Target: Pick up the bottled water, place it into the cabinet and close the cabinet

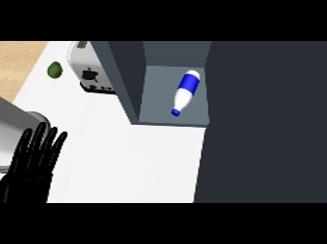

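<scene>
**A:** Where is the bottle (185,93)?

**B:** Inside the cabinet (127,81), lying on its side on the shelf. Its cap points toward the shelf's front edge and its base toward the back right corner. Nothing holds it.

**A:** And the hands?

**B:** The left hand (28,167) shows at the lower left of the counter (137,162). Its fingers are straight and slightly spread, and it holds nothing. It sits next to a smooth grey cylinder (0,128). The right hand does not show at all.

**A:** What could go wrong from here?

**B:** The bottle is a smooth white cylinder with a blue band and blue cap, narrowing to a thin neck, and it is probably slick plastic. Lying down, it may roll. The cap is near the front edge, so a jolt from shutting the door might send it forward, where it could block the door or slip out.

**A:** Which part is the door?

**B:** I think it is the broad dark panel (271,124) along the right, flat and matt, but I cannot tell for sure. The left hand is well apart from it. To reach it, that hand must cross the white counter past the toaster (88,71), a shiny metal box with rounded corners just beside the cabinet's left wall. A wide sweep might knock it.

**A:** Anything else?

**B:** A dull, rounded green fruit (55,69) lies near the counter's far left edge, well apart from everything.
</scene>
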